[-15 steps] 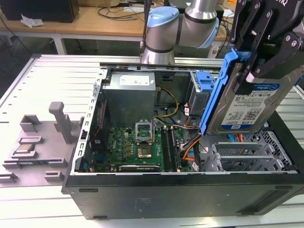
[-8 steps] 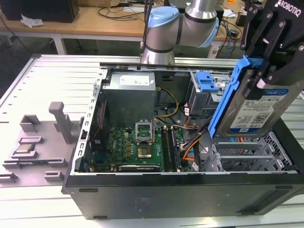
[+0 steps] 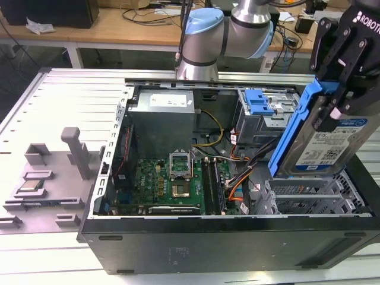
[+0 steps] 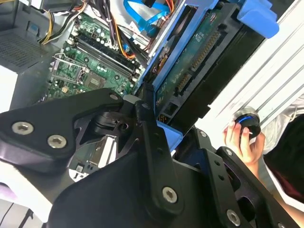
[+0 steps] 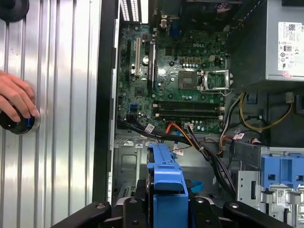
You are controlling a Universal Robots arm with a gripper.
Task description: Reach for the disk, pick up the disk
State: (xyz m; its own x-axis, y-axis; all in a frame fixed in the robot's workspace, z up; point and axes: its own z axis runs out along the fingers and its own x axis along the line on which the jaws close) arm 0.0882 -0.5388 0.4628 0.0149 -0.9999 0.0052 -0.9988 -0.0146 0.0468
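You are looking at a ribbed, silver-grey metal surface (image 3: 71, 101) that is carrying everything in the exterior view. Behind it a wooden desk (image 3: 113, 27) is running across the back, with black cables (image 3: 157, 15) trailing over its top. Even light is falling across the whole room.

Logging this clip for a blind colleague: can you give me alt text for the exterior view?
The robot's black claw holds the disk, a silver hard drive in a blue bracket, tilted above the open computer case at the exterior view's right. Inside the case lie a green motherboard and a grey power supply; a grey fixture sits on the slatted table at the left.
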